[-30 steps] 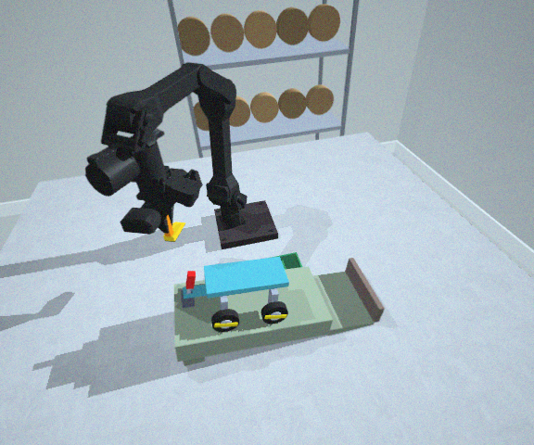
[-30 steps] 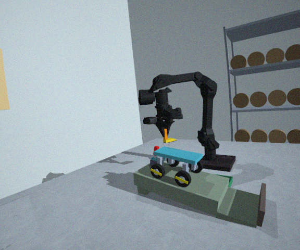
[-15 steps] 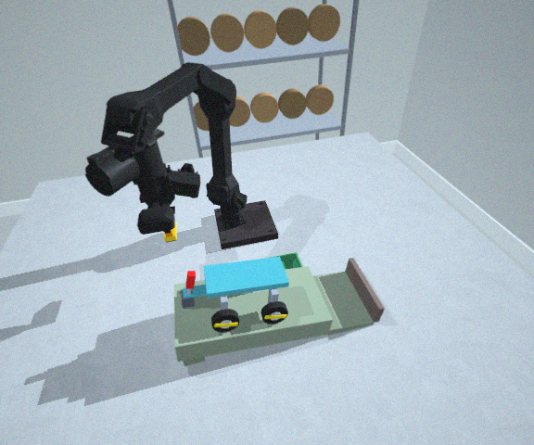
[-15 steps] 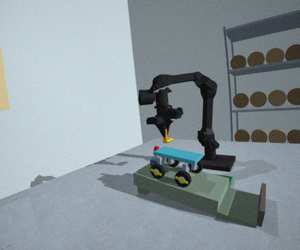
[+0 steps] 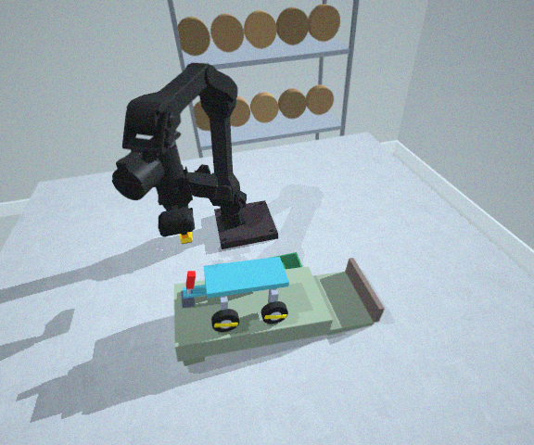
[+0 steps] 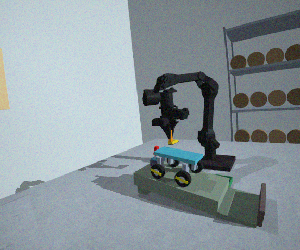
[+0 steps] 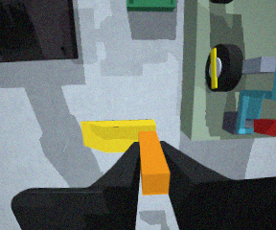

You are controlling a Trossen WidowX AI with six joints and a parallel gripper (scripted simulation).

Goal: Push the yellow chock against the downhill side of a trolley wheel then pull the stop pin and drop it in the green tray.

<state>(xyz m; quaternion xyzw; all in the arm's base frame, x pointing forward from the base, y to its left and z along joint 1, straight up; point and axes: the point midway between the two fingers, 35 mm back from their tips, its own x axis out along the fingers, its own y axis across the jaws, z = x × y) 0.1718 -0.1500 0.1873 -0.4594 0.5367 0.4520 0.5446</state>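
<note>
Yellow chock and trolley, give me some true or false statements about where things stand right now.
1. The claw is shut on the chock's orange handle. True.
2. The yellow chock is wedged against a trolley wheel. False: it hangs in the air, away from the wheels.
3. The red-headed stop pin is still at the trolley's uphill end. True.
4. The stop pin lies in the green tray. False: it is by the trolley, not in the tray.
5. The trolley stands on the ramp. True.
</note>
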